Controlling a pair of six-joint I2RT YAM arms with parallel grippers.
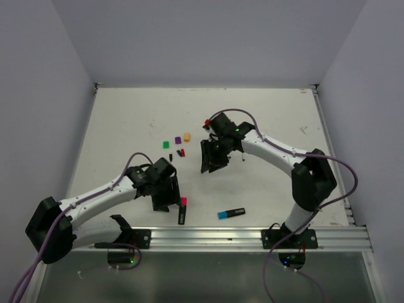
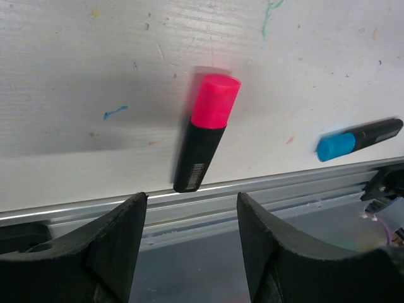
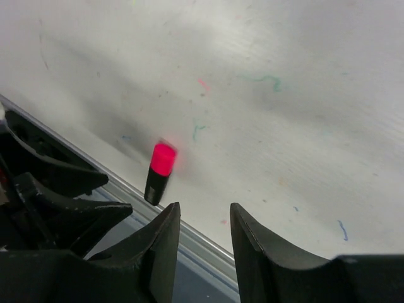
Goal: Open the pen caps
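A black highlighter with a pink cap lies near the front rail, just right of my left gripper. In the left wrist view this pen lies beyond the open, empty fingers of that gripper, its pink cap pointing away. A blue-capped highlighter lies further right. My right gripper hovers mid-table, open and empty; its view shows the pink-capped pen ahead. Loose green, purple and orange caps lie at mid-table.
Small red and black bits lie by the loose caps, and a small red piece sits on the right wrist. The metal rail borders the near edge. White walls close the table's sides and back.
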